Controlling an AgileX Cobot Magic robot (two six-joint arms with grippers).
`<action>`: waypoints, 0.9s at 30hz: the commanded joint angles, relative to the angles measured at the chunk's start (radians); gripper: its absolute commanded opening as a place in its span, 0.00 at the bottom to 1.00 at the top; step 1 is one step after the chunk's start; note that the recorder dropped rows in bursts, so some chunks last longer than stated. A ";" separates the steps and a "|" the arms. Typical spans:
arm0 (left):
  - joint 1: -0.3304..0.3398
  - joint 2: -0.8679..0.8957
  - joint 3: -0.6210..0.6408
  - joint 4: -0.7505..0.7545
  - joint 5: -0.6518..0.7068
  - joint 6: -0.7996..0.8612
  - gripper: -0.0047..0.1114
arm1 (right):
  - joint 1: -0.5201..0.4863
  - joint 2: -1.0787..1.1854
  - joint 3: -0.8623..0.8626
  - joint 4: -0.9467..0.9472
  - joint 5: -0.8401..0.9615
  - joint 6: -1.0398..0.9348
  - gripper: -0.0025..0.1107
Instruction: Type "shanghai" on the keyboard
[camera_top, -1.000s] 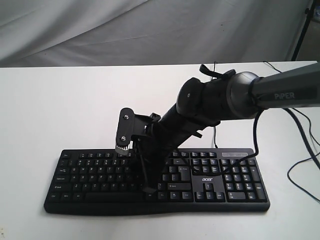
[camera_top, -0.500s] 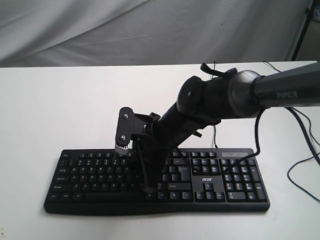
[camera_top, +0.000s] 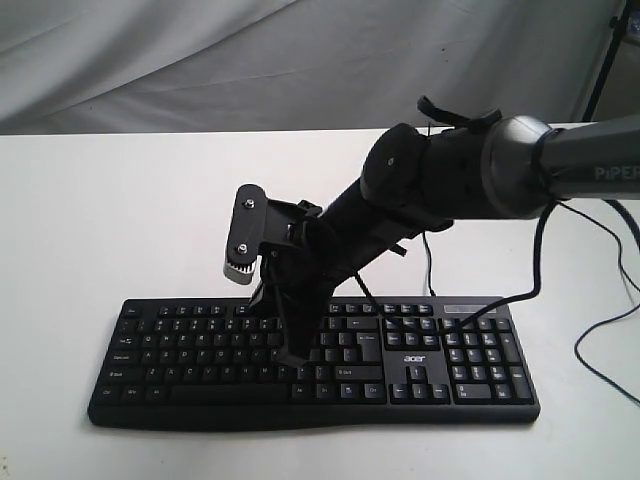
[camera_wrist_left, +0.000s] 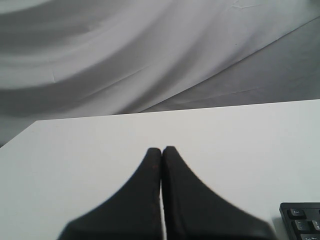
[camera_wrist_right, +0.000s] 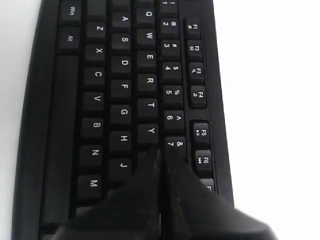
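Note:
The black keyboard lies near the front edge of the white table, with its "acer" logo to the right of the middle. My right gripper reaches in from the right and points steeply down at the letter keys, its jaws shut with nothing between them. In the right wrist view the shut right gripper sits over the keyboard just past the Y key, beside the 7 key. My left gripper is shut and empty over bare table, with one corner of the keyboard beside it. It does not show in the exterior view.
Thin black cables trail over the table at the right, by the keyboard's number pad. A grey cloth backdrop hangs behind the table. A dark stand leg rises at the far right.
My right gripper has lifted and drawn back from the keyboard's bottom row toward the upper letter rows; its arm has risen and shifted a little to the right. The keyboard has not moved.

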 joint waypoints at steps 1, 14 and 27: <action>-0.004 0.003 0.005 -0.001 -0.005 -0.003 0.05 | -0.008 -0.019 0.001 0.007 0.005 0.007 0.02; -0.004 0.003 0.005 -0.001 -0.005 -0.003 0.05 | -0.010 -0.198 0.001 0.025 0.005 0.069 0.02; -0.004 0.003 0.005 -0.001 -0.005 -0.003 0.05 | -0.010 -0.553 0.001 0.026 -0.006 0.193 0.02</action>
